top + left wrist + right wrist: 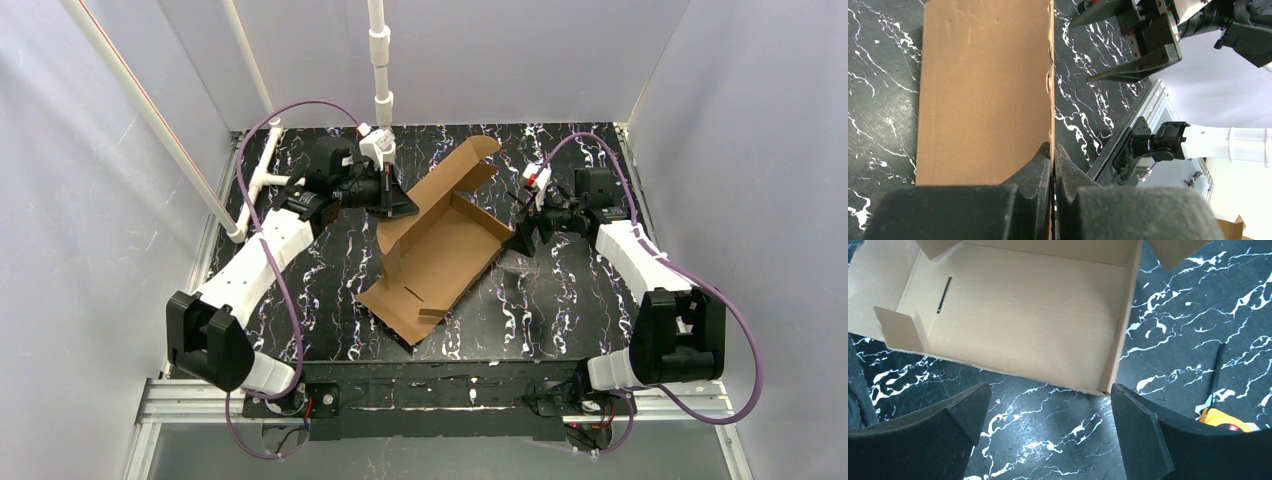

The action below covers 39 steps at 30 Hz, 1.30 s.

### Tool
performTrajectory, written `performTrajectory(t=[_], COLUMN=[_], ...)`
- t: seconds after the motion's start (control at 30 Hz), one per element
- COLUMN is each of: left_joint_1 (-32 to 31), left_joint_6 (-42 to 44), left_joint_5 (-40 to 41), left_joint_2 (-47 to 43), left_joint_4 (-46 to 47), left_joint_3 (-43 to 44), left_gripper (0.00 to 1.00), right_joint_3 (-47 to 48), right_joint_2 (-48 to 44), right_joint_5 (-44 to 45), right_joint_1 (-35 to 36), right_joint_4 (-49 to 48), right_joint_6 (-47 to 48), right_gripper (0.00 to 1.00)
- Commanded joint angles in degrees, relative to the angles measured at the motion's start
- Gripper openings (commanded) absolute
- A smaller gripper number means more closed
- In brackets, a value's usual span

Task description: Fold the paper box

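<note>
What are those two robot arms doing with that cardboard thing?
They are folding a cardboard box on the black table. The left gripper is shut, pinching the edge of the raised lid of the box. The right gripper is wide open beside the other side of the box and holds nothing. The box is only half made: some walls stand up, but the lid is open.
</note>
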<state>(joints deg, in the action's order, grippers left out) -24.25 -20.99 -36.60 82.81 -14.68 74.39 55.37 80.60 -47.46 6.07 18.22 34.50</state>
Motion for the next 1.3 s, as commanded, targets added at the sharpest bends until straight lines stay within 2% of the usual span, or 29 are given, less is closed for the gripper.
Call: performTrajectory(t=[0.0,0.23,0.47,0.67,0.9,1.1,1.27], left_joint_1=[-0.3,-0.3,-0.3,-0.3,-0.3,-0.3,-0.3], left_joint_6=[-1.5,-2.1,-3.8,-4.6,-10.0,-14.2,-15.1], left_joint_5=[0.5,0.9,0.8,0.0,-1.3,-2.0,-1.4], left_joint_2=[-5.5,-8.1,-8.5,-9.4,-11.8,-12.9,-13.1], left_joint_4=[3.0,4.2,6.0,6.8,11.7,17.6,17.7], left_joint_3=[-4.3,-8.7,-10.6,-11.7,-14.2,-17.8,-18.4], left_gripper=[0.0,0.0,0.0,0.0,0.0,0.0,0.0], right_joint_3=[-0.8,-1.0,6.8,10.1,4.8,4.3,4.0], right_joint_2=[-1.8,0.4,11.0,18.3,20.9,21.8,23.4], right_joint_5=[1.6,5.4,13.9,18.0,19.3,20.7,21.6], right_joint_1=[-0.4,-0.1,6.7,9.7,11.9,12.5,12.6], right_joint_4=[-3.8,-8.1,-7.8,-18.6,-31.0,-31.8,-31.1], right_joint_6=[-1.3,-4.4,-5.8,-13.0,-15.2,-15.6,-14.5], right_gripper=[0.98,0.98,0.96,0.92,0.82,0.65,0.47])
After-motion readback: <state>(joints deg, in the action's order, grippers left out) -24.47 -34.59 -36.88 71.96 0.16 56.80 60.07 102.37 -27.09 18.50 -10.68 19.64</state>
